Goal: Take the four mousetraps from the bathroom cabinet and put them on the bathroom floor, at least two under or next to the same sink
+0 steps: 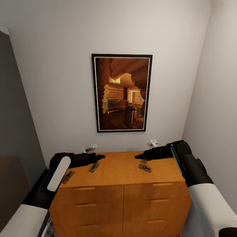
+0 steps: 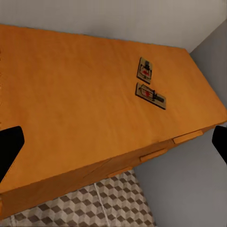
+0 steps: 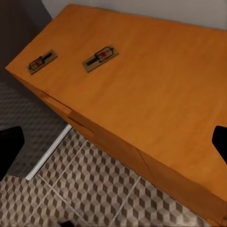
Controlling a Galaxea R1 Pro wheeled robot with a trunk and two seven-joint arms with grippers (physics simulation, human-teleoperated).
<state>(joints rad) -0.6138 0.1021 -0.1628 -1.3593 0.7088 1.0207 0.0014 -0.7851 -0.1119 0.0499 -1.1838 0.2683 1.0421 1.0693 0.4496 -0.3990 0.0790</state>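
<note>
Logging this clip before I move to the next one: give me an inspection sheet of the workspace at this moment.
Surface: orange-brown wooden cabinet top, flat.
Job's things: four small brown wooden mousetraps lying on it, two at its left, and, two at its right, and.
Clutter: nothing seen.
Grippers: left gripper and right gripper above the top, each empty, fingers apart in the wrist views.
Cables: nothing seen.
Surroundings: framed picture of a log interior on the grey wall; cube-patterned tiled floor below.

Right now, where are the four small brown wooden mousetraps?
In the head view, all four mousetraps lie on top of the orange-brown wooden cabinet: two near the left gripper at and, two near the right gripper at and.
</note>
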